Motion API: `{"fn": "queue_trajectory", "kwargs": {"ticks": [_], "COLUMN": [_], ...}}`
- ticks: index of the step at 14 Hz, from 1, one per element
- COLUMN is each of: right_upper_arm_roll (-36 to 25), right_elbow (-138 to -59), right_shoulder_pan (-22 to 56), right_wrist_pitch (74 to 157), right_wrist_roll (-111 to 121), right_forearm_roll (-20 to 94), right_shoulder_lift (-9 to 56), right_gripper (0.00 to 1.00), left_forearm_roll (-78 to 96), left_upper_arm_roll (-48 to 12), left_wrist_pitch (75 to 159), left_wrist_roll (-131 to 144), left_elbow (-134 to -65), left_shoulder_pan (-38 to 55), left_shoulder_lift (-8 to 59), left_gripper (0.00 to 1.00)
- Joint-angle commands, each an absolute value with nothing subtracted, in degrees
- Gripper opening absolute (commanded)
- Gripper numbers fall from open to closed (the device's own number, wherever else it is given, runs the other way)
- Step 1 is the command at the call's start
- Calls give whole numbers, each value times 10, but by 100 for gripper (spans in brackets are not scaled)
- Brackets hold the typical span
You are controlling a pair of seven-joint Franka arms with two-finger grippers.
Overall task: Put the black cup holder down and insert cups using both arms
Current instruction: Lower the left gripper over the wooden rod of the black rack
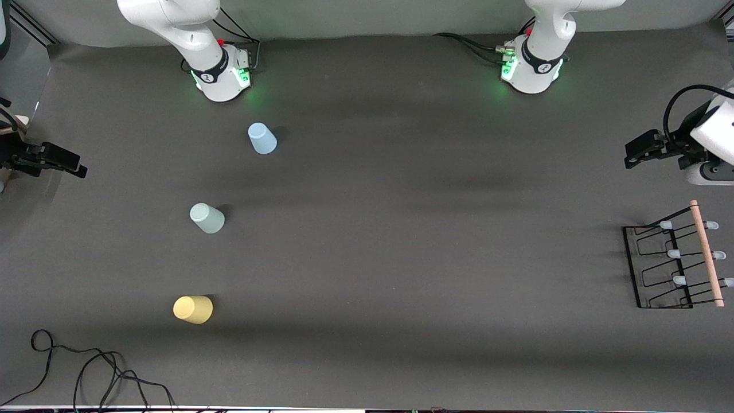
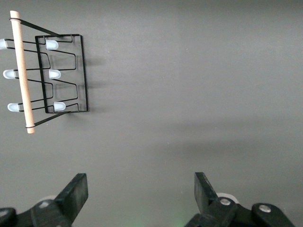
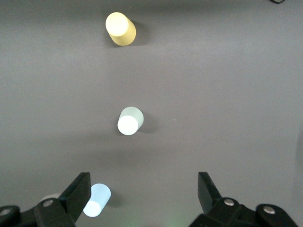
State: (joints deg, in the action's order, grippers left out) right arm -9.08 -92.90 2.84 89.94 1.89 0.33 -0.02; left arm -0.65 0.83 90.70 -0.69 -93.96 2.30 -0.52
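Note:
The black cup holder point(image 1: 676, 261) point(image 2: 66, 75) lies on the table at the left arm's end, its wooden rod point(image 1: 706, 252) along the table's outer side. At the right arm's end three cups stand apart in a line: the light blue cup point(image 1: 262, 139) point(image 3: 97, 200) nearest the bases, the mint cup point(image 1: 207, 218) point(image 3: 130, 120) in the middle, and the yellow cup point(image 1: 193, 309) point(image 3: 120, 28) nearest the front camera. My left gripper point(image 1: 632, 158) point(image 2: 140, 189) hangs open and empty over the table's edge at the left arm's end. My right gripper point(image 1: 77, 166) point(image 3: 143, 189) is open and empty over the edge at the right arm's end.
A dark grey mat point(image 1: 401, 229) covers the table. The two arm bases point(image 1: 221, 77) point(image 1: 530, 69) stand along its edge farthest from the front camera. Loose black cables point(image 1: 86, 367) lie at the corner nearest the camera, at the right arm's end.

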Motion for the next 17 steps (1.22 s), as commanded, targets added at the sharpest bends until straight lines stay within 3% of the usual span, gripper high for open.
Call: {"fn": "queue_trajectory", "kwargs": {"ticks": [1, 9, 17], "right_upper_arm_roll": [-91, -90, -90], "right_elbow": [-924, -923, -924], "right_shoulder_pan": [33, 33, 33], "right_wrist_pitch": [899, 903, 913], "right_wrist_roll": [25, 25, 26], "right_forearm_roll": [8, 7, 8], "right_shoulder_lift": [-3, 0, 0], "right_gripper": [100, 100, 100], "left_forearm_roll": [-8, -8, -9], "left_upper_arm_roll": [8, 9, 9], "left_wrist_pitch": [913, 926, 1000], "left_wrist_roll": [1, -16, -112], "left_elbow": [-937, -936, -952], "left_shoulder_pan": [21, 4, -87], "left_shoulder_lift": [0, 3, 91], "left_gripper": [100, 100, 98]}}
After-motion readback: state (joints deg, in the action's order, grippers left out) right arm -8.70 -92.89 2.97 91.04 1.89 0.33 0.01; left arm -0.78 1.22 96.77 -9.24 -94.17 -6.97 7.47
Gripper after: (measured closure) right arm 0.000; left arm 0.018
